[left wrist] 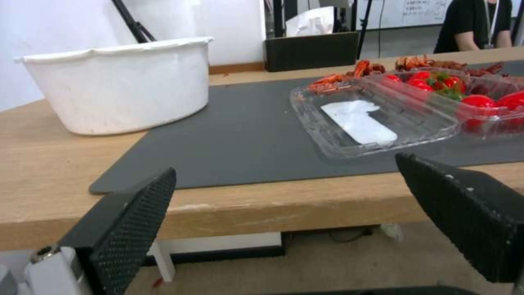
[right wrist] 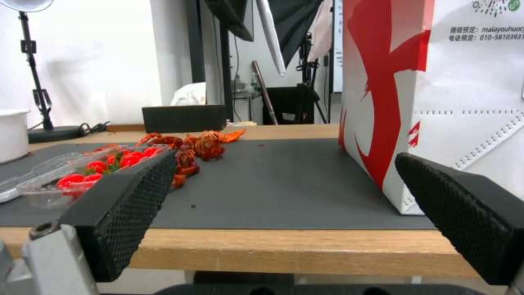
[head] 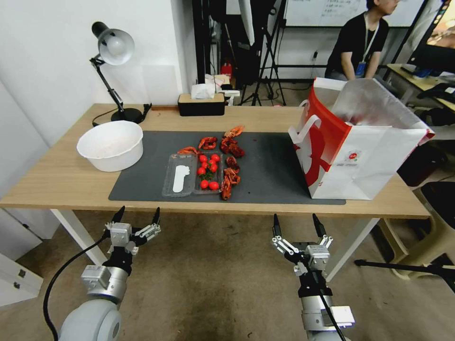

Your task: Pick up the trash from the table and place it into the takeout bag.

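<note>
A long table (head: 71,180) with a light wood top and white legs carries a dark grey mat (head: 265,175) across its middle. Both grippers hang in front of the table's near edge, just above the level of the top and apart from it. The left gripper (head: 137,216) sits before the mat's left end, its two black fingers spread wide with nothing between them; the left wrist view shows both ribbed pads (left wrist: 128,229) against the table edge. The right gripper (head: 298,225) sits before the middle-right part of the mat, fingers likewise spread and empty, as the right wrist view confirms. The takeout bag (head: 369,166), white paper with red side panels, white handles, a silver lining and a small round red logo, stands upright and open at the right end of the mat, partly over the bare wood. What is inside it cannot be told. At the centre of the mat lies a clear plastic tray (head: 182,175) opened flat; one half holds cherry tomatoes (head: 208,170), the other a white label. Red crayfish shells (head: 231,163) lie scattered on the mat, close against the tray's far and right sides. A large white bowl (head: 111,144) stands at the mat's left edge, half on the wood. Behind it stands a desk lamp (head: 113,47), and a dark tissue box (head: 201,104) sits at the table's far edge.
</note>
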